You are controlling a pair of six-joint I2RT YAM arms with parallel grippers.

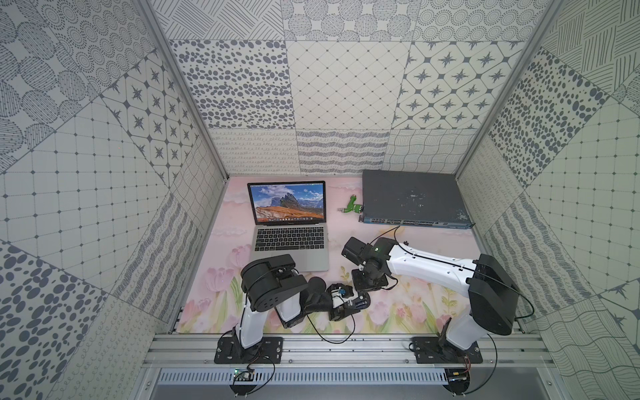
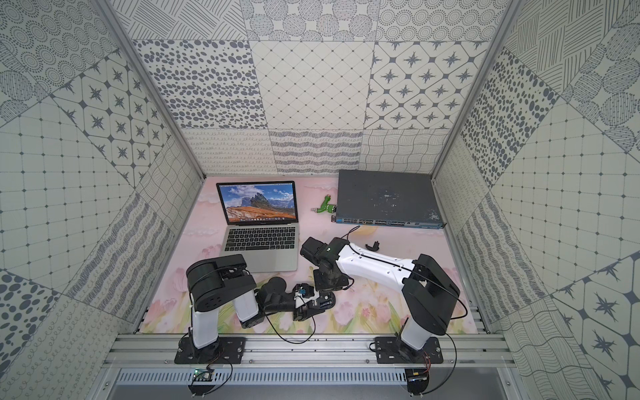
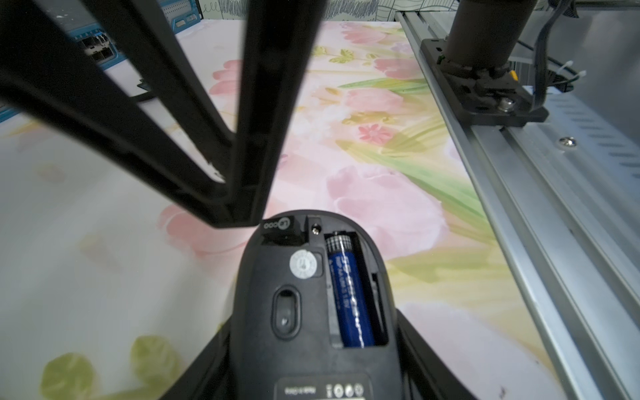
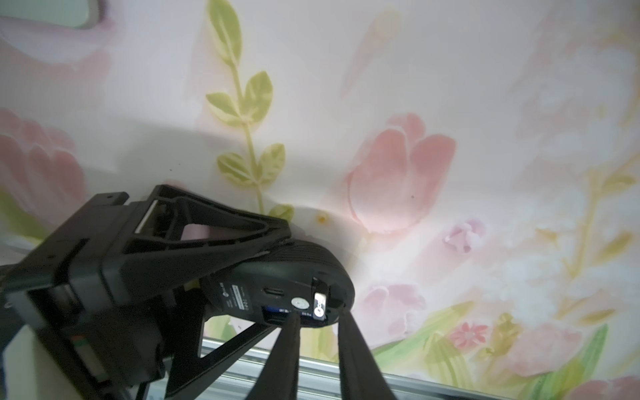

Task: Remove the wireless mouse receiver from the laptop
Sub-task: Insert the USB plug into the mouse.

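Note:
The laptop (image 1: pixel 291 239) stands open at the back left, its screen lit. In front of it my left gripper (image 3: pixel 311 346) is shut on the black mouse (image 3: pixel 304 294), held underside up with the battery bay uncovered. The wireless mouse receiver (image 4: pixel 320 304) sits in a slot at the mouse's end, clear of the laptop; it shows as a dark nub (image 3: pixel 280 225) in the left wrist view. My right gripper (image 4: pixel 318 313) points down at it. Its fingertips stand a little apart on either side of the receiver's metal end, with a gap on each side.
A dark grey network switch (image 1: pixel 412 197) fills the back right, with a green stick (image 1: pixel 353 207) lying beside it. A small black piece (image 2: pixel 373 246) lies on the floral mat near the right arm. The metal rail (image 1: pixel 329 346) with both arm bases runs along the front.

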